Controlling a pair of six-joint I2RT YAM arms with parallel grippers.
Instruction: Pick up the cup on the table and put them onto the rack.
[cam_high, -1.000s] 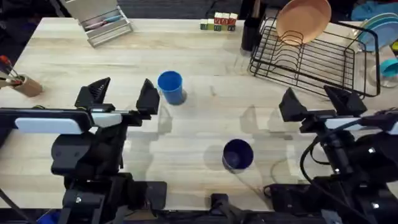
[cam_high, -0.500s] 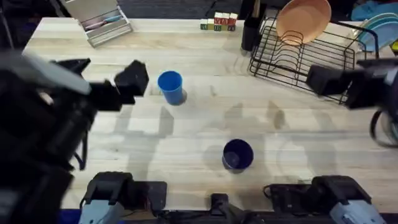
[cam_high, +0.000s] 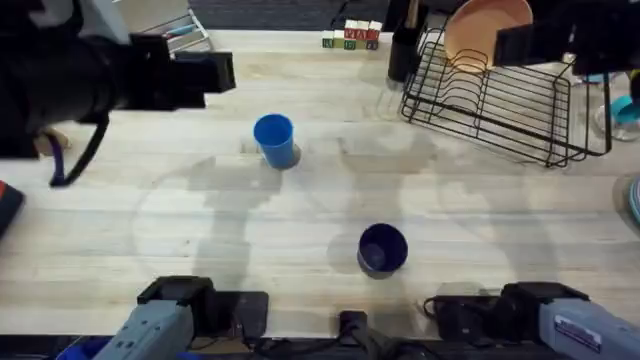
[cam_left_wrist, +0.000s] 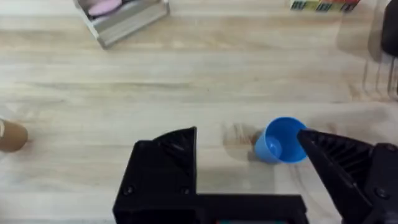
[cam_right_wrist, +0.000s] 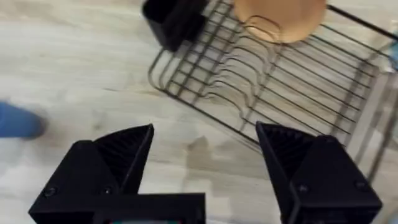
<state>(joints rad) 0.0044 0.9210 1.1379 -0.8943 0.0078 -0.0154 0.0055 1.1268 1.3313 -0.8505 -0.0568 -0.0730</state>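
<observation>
A light blue cup (cam_high: 274, 140) stands upright left of the table's middle, and a dark blue cup (cam_high: 382, 248) stands nearer the front edge. The black wire rack (cam_high: 500, 95) sits at the far right with a peach plate (cam_high: 487, 30) in its slots. My left gripper (cam_high: 195, 72) hangs high over the far left, open and empty; in its wrist view the gripper (cam_left_wrist: 244, 134) has the light blue cup (cam_left_wrist: 280, 140) just by one finger. My right gripper (cam_right_wrist: 205, 127) is open, raised above the rack (cam_right_wrist: 267, 68).
A grey tray organiser (cam_high: 160, 25) lies at the far left and coloured blocks (cam_high: 351, 36) at the far middle. A black holder (cam_high: 403, 50) stands against the rack's left end. A brown pot (cam_left_wrist: 9, 135) sits by the left edge, and blue dishes (cam_high: 610, 45) beyond the rack.
Both arms have risen from low over the near table and swung toward the far side, the left toward the far left, the right over the rack. The cups have not moved.
</observation>
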